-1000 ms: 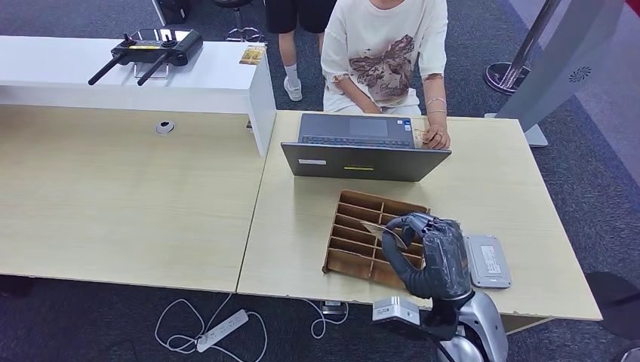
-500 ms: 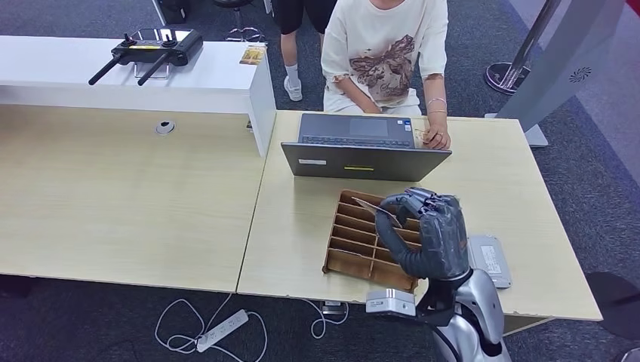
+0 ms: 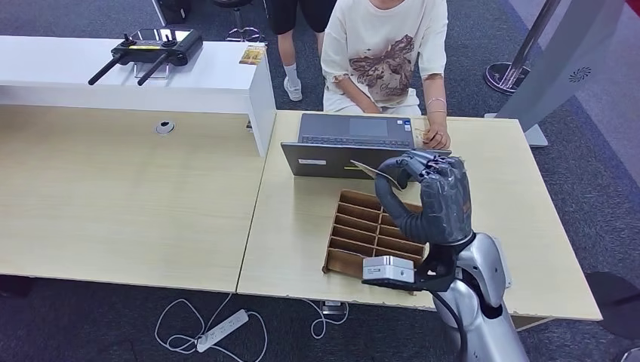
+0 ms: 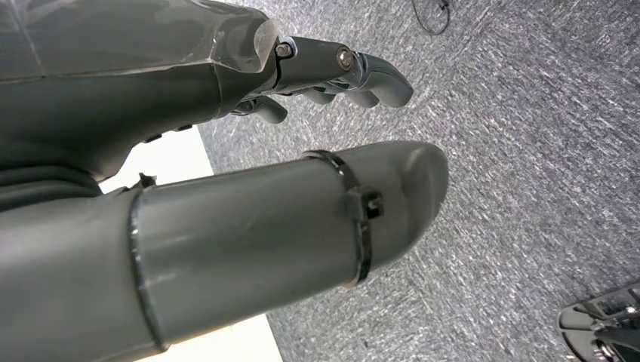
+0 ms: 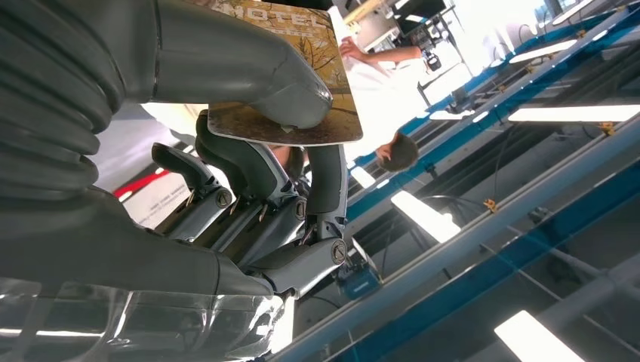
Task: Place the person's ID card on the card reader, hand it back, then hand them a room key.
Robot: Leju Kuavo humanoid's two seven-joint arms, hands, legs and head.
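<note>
My right hand (image 3: 434, 197) is raised above the far end of the wooden slotted tray (image 3: 353, 230), just in front of the laptop (image 3: 355, 145). It pinches a brown room key card (image 3: 371, 172) between thumb and fingers. In the right wrist view the card (image 5: 317, 90) shows hotel lettering and a leaf pattern, with the thumb pressed on its face. A person (image 3: 385, 53) sits behind the laptop, one hand (image 3: 436, 137) resting on the table by its right corner. My left hand (image 4: 226, 151) hangs over grey carpet, fingers apart and holding nothing.
A white counter (image 3: 219, 83) at the back left carries a black controller (image 3: 147, 47). A grey stand (image 3: 562, 60) rises at the back right. A power strip (image 3: 223, 328) and cables lie on the floor below the table's front edge.
My right hand has lifted the card up from the tray and carried it away from me toward the laptop and the person. The person has not moved.
</note>
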